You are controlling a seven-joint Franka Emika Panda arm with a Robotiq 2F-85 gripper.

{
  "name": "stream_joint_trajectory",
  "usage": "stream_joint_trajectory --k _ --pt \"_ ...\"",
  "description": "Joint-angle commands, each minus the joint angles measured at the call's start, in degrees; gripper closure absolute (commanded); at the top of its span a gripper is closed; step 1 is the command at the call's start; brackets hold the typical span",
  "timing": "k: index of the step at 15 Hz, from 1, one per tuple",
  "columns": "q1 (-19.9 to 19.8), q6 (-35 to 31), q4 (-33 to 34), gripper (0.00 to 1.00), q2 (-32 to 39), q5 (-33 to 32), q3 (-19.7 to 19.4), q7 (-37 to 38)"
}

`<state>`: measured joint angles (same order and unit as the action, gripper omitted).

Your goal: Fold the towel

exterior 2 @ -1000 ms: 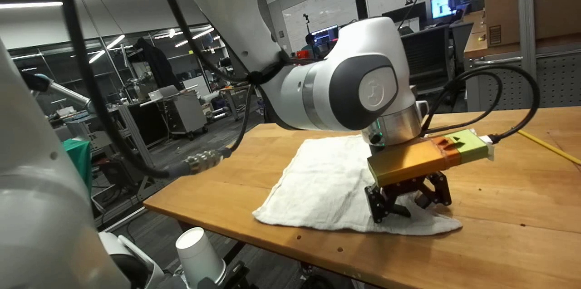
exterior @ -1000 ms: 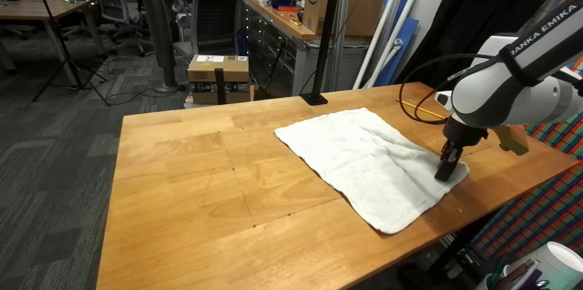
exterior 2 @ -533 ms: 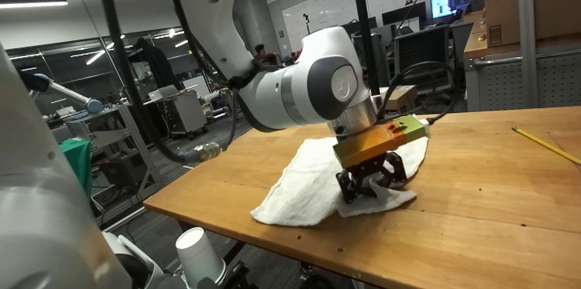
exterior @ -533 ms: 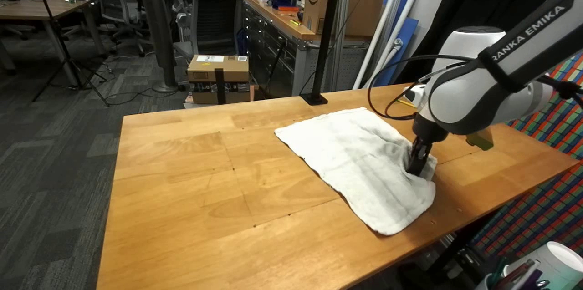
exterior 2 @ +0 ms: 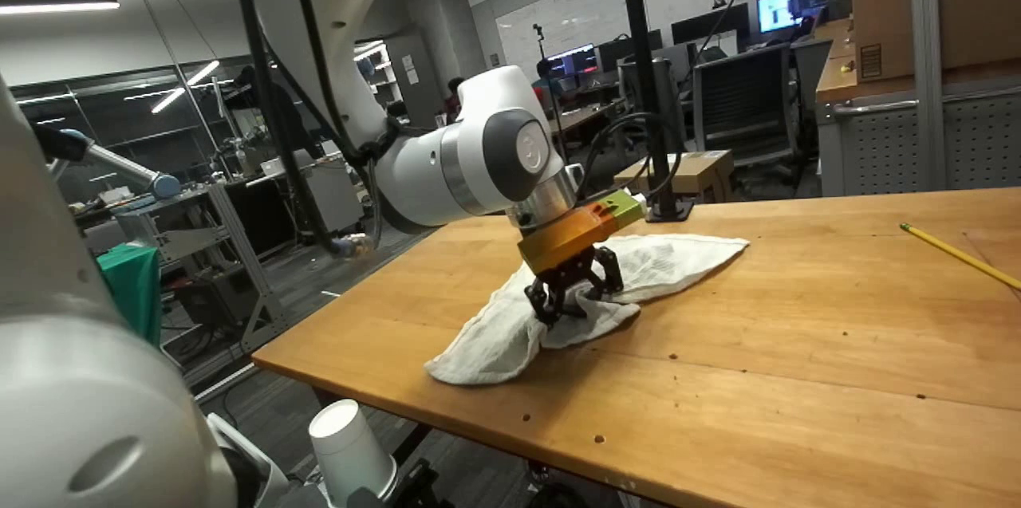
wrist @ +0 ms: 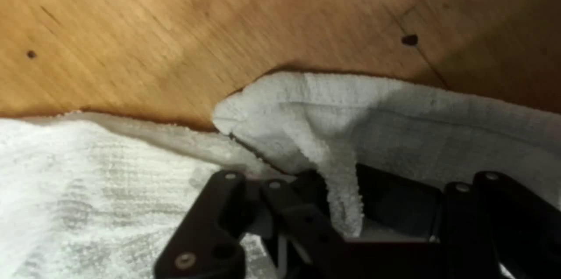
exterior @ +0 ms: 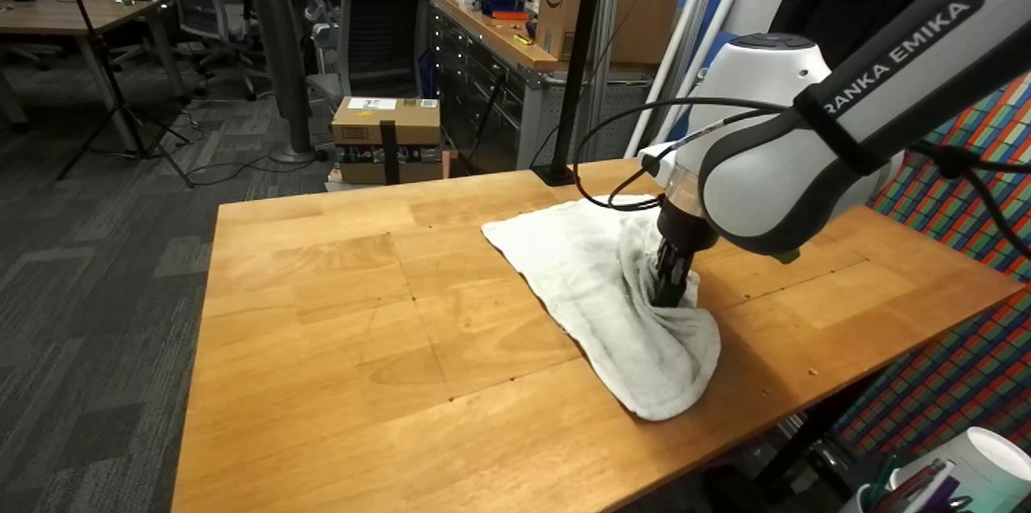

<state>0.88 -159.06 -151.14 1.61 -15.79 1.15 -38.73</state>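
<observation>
The white towel [exterior: 556, 255] lies on the wooden table. Its far part is spread flat and the part by my gripper is bunched into folds; it also shows in an exterior view [exterior 2: 670, 261] and in the wrist view [wrist: 87, 191]. My gripper [exterior: 668, 295] points down at the towel's gathered side; it also shows in an exterior view [exterior 2: 570, 309]. In the wrist view, the black fingers [wrist: 337, 178] pinch a ridge of towel between them. A loose flap of towel sticks out beside the fingers. The fingertips' lower ends are hidden by cloth.
The wooden table [exterior: 338, 336] has its near edge close to a towel corner. A black pole [exterior: 554, 173] stands at the table's far edge, near the arm's cable loop. A yellow pencil [exterior 2: 957, 253] lies on the table. A white cup [exterior 2: 351, 444] stands below the table edge.
My gripper has moved left in both exterior views, dragging the pinched side of the towel with it. The towel has bunched up, its outline has narrowed, and bare wood shows where that side lay.
</observation>
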Motion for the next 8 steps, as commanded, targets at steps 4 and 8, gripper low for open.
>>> stream_joint_trajectory --k 4,8 --pt "2.08 -2.35 0.38 0.98 -0.48 -0.09 2.4 1.54" --pt "2.41 -2.91 2.61 0.97 -0.6 -1.39 2.59 2.61"
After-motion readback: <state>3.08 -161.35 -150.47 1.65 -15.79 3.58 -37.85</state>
